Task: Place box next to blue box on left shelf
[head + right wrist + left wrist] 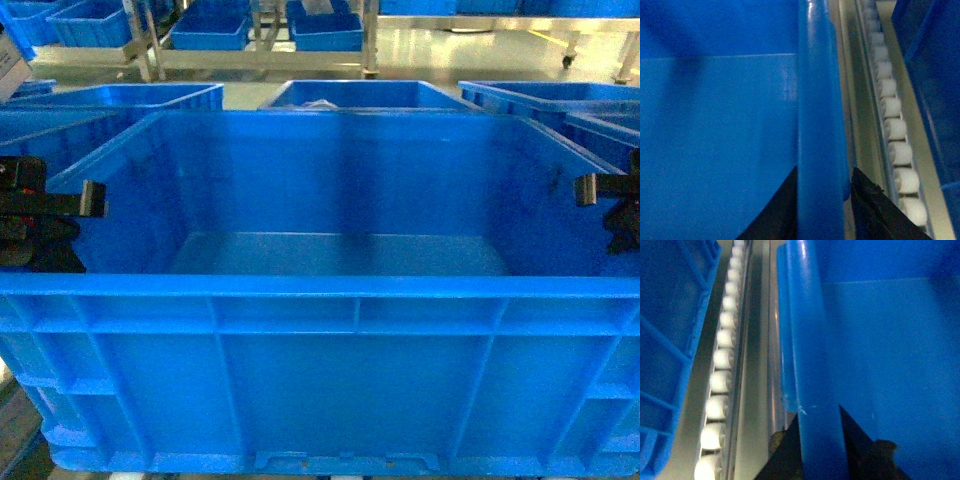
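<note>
Each pincer, left gripper (95,198) and right gripper (585,189), is clamped astride the box (330,300) rim, rollers (722,365) lying outboard.

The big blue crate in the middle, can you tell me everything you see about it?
The big blue crate looks like bright plastic, open on top with nothing visible inside, with a thick rounded rim, ribbed outer walls and a smooth flat floor. It sits level. The left tool and right tool each straddle a side rim. White rollers run just outside its walls, with other blue crates around it.
</note>
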You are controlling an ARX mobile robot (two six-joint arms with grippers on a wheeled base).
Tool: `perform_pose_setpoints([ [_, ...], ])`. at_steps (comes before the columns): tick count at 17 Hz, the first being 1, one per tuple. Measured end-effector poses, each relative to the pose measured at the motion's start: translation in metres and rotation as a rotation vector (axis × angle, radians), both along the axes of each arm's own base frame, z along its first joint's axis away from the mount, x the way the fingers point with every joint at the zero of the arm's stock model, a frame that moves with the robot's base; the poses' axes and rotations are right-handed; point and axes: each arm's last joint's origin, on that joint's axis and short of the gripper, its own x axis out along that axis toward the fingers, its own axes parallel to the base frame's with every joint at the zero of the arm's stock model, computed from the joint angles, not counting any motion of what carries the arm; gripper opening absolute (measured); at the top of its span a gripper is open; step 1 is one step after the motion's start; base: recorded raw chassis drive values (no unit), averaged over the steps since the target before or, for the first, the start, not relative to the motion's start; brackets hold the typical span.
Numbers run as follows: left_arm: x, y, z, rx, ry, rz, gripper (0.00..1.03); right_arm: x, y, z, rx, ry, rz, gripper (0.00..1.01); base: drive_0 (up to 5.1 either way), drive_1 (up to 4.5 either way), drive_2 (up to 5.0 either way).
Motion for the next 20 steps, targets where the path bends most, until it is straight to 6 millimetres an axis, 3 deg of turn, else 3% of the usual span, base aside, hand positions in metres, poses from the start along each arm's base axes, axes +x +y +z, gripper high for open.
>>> perform_pose_setpoints([
  [2,0.002,-0.004,0.006,-0.021,-0.143,-0.04,0.35,0.001,0.0,0.005,0.044,-0.109,0.028,0.45,0.0,0.0,0.0],
  [4,0.003,-0.015,0.032,-0.086,-0.349,-0.08,0.55,0.0,0.003,0.02,0.134,-0.273,0.067,0.66,0.0,0.0,0.0],
  [6,0.006,-0.014,0.059,-0.142,-0.527,-0.045,0.82,-0.005,0.01,0.063,0.201,-0.486,0.12,0.94,0.0,0.0,0.0],
  [7,0.007,-0.011,0.062,-0.14,-0.556,-0.021,0.95,-0.005,0.011,0.068,0.195,-0.508,0.104,1.0,0.0,0.0,0.0],
  [8,0.007,-0.011,0.063,-0.138,-0.558,-0.017,0.99,-0.005,0.01,0.064,0.187,-0.486,0.092,0.97,0.0,0.0,0.0],
  [10,0.006,-0.013,0.063,-0.139,-0.562,-0.027,0.98,-0.004,0.01,0.061,0.161,-0.537,0.069,0.96,0.0,0.0,0.0],
  [11,0.0,-0.01,0.062,-0.105,-0.634,0.05,0.86,-0.014,0.005,0.058,0.075,-0.659,-0.002,0.83,0.0,0.0,0.0],
  [12,-0.02,0.001,0.051,-0.077,-0.648,0.093,0.72,-0.036,-0.005,0.045,0.003,-0.693,-0.022,0.68,0.0,0.0,0.0],
  [17,-0.082,0.025,0.009,-0.067,-0.625,0.102,0.08,-0.104,-0.029,0.009,-0.06,-0.685,-0.018,0.02,0.0,0.0,0.0],
  [18,-0.091,0.028,0.005,-0.065,-0.628,0.106,0.02,-0.114,-0.031,0.005,-0.061,-0.685,-0.017,0.02,0.0,0.0,0.0],
  [20,-0.11,0.036,-0.006,-0.072,-0.618,0.082,0.02,-0.133,-0.043,-0.003,-0.058,-0.683,-0.009,0.02,0.0,0.0,0.0],
])
